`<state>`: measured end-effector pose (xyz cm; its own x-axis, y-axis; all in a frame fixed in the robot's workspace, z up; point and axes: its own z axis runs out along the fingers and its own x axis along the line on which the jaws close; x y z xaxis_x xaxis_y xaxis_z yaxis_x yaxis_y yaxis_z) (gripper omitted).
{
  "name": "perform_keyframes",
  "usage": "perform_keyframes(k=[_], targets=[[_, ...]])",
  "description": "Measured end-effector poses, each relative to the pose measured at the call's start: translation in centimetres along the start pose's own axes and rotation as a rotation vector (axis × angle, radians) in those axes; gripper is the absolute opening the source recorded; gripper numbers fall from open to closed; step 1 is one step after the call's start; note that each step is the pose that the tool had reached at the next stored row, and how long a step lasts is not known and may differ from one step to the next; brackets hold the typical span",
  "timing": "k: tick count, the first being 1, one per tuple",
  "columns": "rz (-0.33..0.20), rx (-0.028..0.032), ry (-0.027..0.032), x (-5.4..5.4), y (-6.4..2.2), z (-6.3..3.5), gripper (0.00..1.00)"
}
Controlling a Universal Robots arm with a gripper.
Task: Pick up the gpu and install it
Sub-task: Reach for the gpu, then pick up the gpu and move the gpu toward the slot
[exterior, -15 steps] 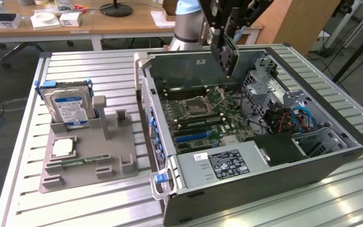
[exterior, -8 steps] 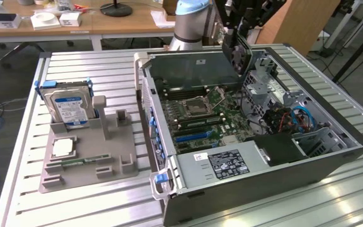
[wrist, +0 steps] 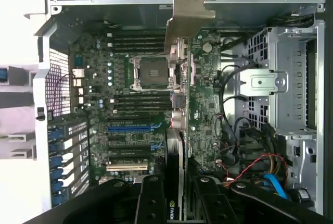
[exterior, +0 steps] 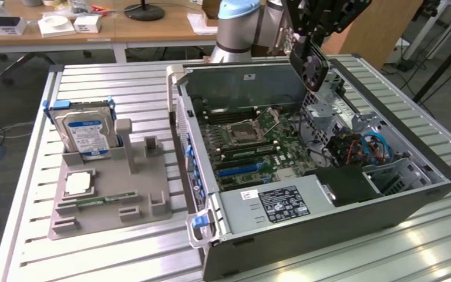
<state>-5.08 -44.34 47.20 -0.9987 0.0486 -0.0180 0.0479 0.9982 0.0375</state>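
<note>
— What sits in the open computer case (exterior: 327,241)?
— Nearest, a labelled metal cover (exterior: 284,202); behind it the motherboard (exterior: 276,126), lying flat.
— And the grey tray (exterior: 108,226) beside it?
— A processor (exterior: 78,183) in a recess, and a hard drive (exterior: 84,135) upright in the far slot.
— The gpu (exterior: 313,63)?
— Above the case's far end, edge-down. The gripper (wrist: 177,187) has its jaws partly closed, pinching the card between them.

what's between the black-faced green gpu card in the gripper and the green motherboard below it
Only open air in the exterior view: the gpu hangs clear above the motherboard.
</note>
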Motion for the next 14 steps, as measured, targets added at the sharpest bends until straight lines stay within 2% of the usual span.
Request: perform_keyframes(k=[14], targets=[[0.000, 0.0000, -0.0001, -0.05, 0.01, 0.00, 0.26]])
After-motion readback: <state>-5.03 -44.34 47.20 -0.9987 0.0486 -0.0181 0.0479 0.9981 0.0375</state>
